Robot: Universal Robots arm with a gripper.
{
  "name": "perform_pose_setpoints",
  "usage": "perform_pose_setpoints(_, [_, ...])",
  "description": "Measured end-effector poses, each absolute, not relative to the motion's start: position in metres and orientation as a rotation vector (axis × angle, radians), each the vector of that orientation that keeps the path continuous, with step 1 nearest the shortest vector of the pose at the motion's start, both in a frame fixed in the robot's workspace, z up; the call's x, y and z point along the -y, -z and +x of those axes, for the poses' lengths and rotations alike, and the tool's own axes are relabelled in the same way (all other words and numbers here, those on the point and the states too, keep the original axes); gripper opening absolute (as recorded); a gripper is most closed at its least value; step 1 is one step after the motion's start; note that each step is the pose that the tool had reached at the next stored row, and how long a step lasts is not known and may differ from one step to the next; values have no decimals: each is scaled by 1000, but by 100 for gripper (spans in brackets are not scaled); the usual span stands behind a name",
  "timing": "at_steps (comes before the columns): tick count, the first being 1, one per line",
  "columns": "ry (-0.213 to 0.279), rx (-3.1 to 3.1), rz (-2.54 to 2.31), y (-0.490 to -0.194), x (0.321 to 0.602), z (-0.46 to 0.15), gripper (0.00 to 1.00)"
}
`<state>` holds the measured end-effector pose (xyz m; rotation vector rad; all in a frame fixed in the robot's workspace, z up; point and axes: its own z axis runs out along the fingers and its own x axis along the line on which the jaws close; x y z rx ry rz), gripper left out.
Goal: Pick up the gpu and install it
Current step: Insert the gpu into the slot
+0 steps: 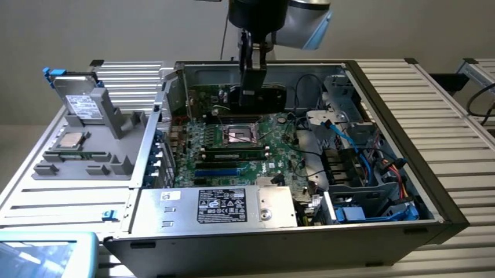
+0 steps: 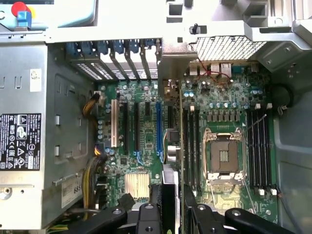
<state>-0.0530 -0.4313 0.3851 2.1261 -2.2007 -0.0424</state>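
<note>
Gpu point(image 1: 265, 98) is held upright in the exterior view, gripped by the end effector point(image 1: 253, 80) over the far part of the open computer case point(image 1: 421, 153), likely so its bottom edge can meet a slot. A black cooler is seen on its face. In the wrist view, the gpu point(image 2: 171, 146) is seen edge-on, thin, just beside a long blue slot point(image 2: 159, 126).

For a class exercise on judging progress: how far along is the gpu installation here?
Done: the flat green gpu card with black cooler is picked up, clamped in the tool. In hand: it hangs over the green motherboard inside the open dark metal computer case. Left: seating it; it appears raised, not pressed into the long blue slot.
</note>
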Motion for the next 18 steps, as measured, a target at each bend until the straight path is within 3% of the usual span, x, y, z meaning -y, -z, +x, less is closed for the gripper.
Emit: perform_pose_setpoints(18, [55,2194,2120,-381,428,-64,28])
